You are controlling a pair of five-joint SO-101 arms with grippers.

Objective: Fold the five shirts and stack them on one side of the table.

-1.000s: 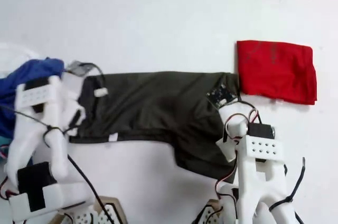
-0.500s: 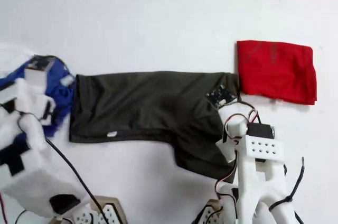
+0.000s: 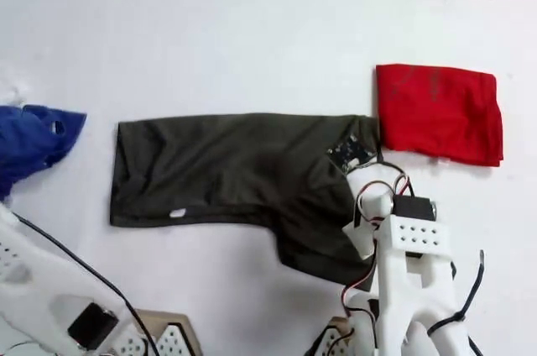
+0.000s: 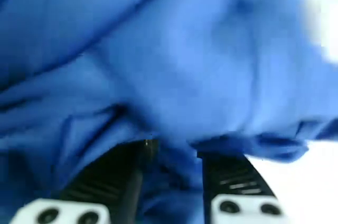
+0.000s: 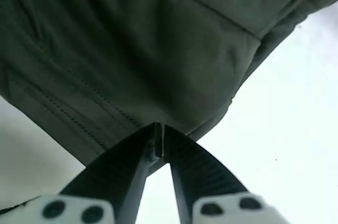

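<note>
On the white table (image 3: 252,28) the dark olive shirt (image 3: 226,167) lies mid-table. Its right end touches the folded red shirt (image 3: 438,112), and its left end lies near the blue shirt (image 3: 33,142) at the table's left edge without touching it. We judge the step in hand to be pulling the blue shirt aside, away from the olive shirt, with the left gripper. To cross-fold the olive shirt well, we would carry the pinched right corner low and straight over toward the left end, and smooth the loose flap that sags toward us first so it does not bunch inside. The right gripper (image 5: 160,140) is clamped tight on the olive hem. The left gripper (image 4: 171,152) has its jaws apart with blue cloth bunched between them — whether it truly grips, we cannot tell. The olive shirt's long axis runs left to right across the table, parallel to our edge — which end is the collar we cannot tell.
</note>
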